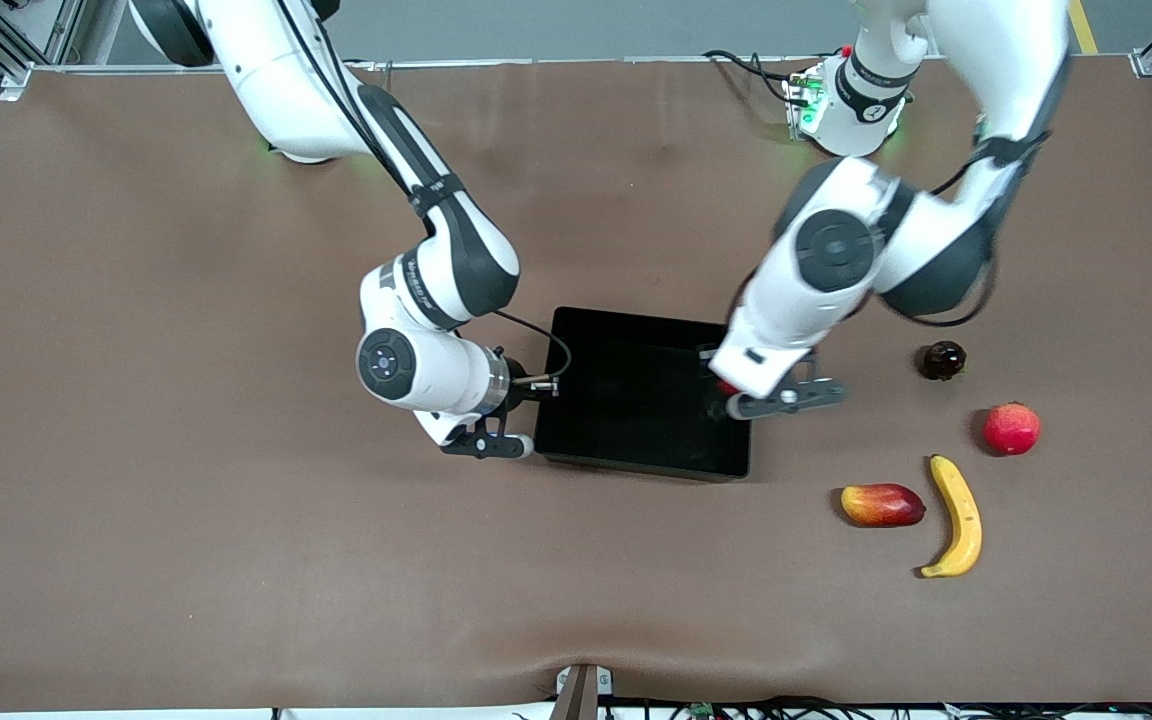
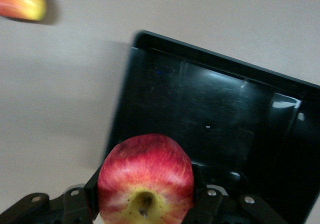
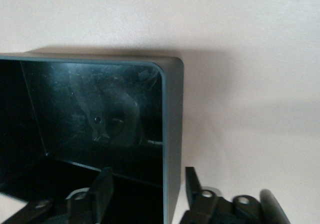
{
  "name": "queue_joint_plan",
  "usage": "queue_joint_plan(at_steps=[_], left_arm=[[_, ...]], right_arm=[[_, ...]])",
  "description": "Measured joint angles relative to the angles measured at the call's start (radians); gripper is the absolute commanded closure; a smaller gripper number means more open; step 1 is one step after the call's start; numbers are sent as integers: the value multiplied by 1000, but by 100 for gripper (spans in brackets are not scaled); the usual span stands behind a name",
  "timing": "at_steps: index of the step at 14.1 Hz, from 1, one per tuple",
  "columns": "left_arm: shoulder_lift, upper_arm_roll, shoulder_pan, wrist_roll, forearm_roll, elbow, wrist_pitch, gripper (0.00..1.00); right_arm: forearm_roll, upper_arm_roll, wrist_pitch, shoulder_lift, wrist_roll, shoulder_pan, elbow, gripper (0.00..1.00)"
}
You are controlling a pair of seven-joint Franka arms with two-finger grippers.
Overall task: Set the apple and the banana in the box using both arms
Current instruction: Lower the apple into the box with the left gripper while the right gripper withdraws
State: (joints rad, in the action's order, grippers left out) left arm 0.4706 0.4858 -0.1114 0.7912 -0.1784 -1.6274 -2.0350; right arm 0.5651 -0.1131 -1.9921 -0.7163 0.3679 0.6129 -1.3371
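Gripping apple (image 2: 145, 180), left end effector (image 2: 145, 204)

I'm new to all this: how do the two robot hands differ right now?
The left gripper is shut on the apple and hangs over the box edge; the right gripper carries no fruit. Its fingers straddle the box wall at the other end. Both are black two-finger grippers at the box.

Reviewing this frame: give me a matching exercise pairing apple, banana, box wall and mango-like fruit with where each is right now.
1. apple
2. banana
3. box wall
4. mango-like fruit

A. between the right gripper's fingers
B. held in the left gripper, over the box
C. lying on the table, curved and yellow
D. on the table beside the banana, toward the box

Pairs: 1-B, 2-C, 3-A, 4-D
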Motion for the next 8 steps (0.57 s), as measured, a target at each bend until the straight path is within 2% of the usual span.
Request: queue_joint_plan(at_steps=[5, 8], left_arm=[[146, -4, -26, 11, -47, 1, -77, 100], [222, -5, -28, 11, -83, 2, -85, 100]], right_arm=[[-3, -10, 260, 99, -1, -128, 70, 0], [-81, -12, 333, 149, -1, -171, 103, 0]])
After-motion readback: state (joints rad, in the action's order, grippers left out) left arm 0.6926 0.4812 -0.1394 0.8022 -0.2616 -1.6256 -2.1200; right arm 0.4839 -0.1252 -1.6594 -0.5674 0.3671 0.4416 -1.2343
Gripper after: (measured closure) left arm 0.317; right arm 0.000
